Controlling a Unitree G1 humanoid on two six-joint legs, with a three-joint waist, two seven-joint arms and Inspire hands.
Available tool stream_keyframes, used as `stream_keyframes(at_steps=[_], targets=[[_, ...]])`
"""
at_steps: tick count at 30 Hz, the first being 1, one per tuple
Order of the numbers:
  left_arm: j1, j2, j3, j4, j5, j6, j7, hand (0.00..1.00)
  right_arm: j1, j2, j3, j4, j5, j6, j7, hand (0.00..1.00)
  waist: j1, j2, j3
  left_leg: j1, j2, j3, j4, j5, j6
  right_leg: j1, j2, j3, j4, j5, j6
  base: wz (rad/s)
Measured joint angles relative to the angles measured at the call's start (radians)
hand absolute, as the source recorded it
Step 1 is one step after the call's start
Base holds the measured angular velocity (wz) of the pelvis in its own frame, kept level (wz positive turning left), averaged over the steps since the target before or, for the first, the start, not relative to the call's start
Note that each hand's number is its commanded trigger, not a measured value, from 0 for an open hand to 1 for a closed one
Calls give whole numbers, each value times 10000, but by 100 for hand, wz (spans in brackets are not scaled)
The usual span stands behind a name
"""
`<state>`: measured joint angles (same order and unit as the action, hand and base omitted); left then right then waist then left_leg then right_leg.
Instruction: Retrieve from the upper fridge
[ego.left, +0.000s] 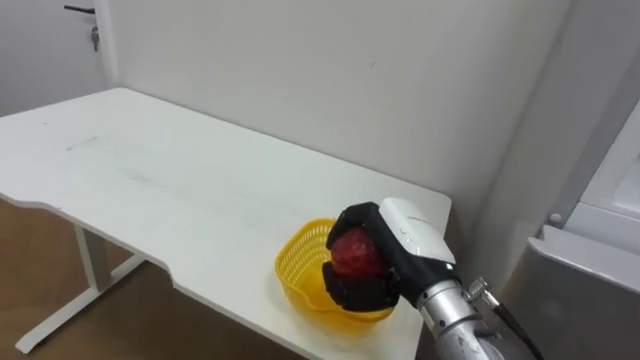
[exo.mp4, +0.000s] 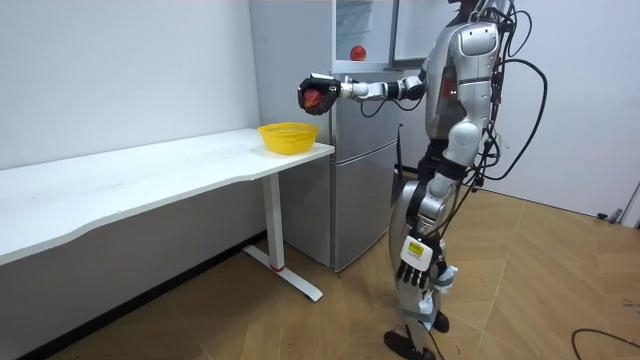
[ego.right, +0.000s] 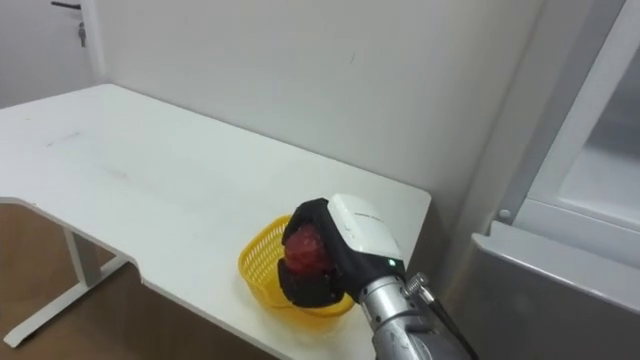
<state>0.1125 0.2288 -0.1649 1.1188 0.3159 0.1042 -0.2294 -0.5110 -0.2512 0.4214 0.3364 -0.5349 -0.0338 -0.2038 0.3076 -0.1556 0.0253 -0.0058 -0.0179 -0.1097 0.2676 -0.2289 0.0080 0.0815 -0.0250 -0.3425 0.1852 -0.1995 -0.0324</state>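
Observation:
My right hand (ego.left: 400, 255) (ego.right: 345, 250) is stretched out over the table's right end, its fingers curled round a red apple (ego.left: 354, 253) (ego.right: 303, 250). The apple hangs above a small yellow basket (ego.left: 300, 272) (ego.right: 258, 270) that sits near the table corner. In the room view the right hand (exo.mp4: 318, 92) holds the red apple (exo.mp4: 312, 97) above and just to the right of the basket (exo.mp4: 287, 136). My left hand (exo.mp4: 414, 272) hangs beside my leg. I stand in front of the fridge (exo.mp4: 362, 150), whose upper door is open.
The long white table (ego.left: 180, 190) runs off to the left along the wall. The grey fridge body (ego.left: 580, 300) and its pale open upper compartment (ego.right: 600, 170) stand at the right. A door with a handle (ego.left: 80, 10) is at the far left.

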Motion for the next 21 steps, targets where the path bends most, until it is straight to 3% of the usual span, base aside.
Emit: stream_keyframes(at_steps=[12, 13, 14, 21], targets=[[-27, 168, 7, -26, 43, 225, -193, 0, -801, 24, -5, 1226, -28, 323, -32, 99, 132, 9, 9, -221, -49, -26, 64, 0, 4, -143, 18, -132, 6, 2, 2, 3], [-27, 179, 7, -40, 42, 225, -196, 0, -801, 24, -5, 1228, -31, 354, -31, 42, 138, 9, 9, -223, -52, -27, 65, 1, 4, -144, 16, -137, 4, 2, 2, 0], [-27, 194, 7, -52, 42, 229, -197, 0, -801, 24, -5, 1245, -31, 366, -28, 0, 143, 13, 7, -227, -54, -29, 65, 1, 5, -144, 12, -153, 5, 1, 2, 0], [-11, 205, 4, -104, 41, 285, -207, 0, -801, 24, -3, 1249, -29, 397, -2, 0, 223, 25, 6, -237, -55, -32, 66, 3, 7, -145, -8, -166, 2, 1, 3, 0]])
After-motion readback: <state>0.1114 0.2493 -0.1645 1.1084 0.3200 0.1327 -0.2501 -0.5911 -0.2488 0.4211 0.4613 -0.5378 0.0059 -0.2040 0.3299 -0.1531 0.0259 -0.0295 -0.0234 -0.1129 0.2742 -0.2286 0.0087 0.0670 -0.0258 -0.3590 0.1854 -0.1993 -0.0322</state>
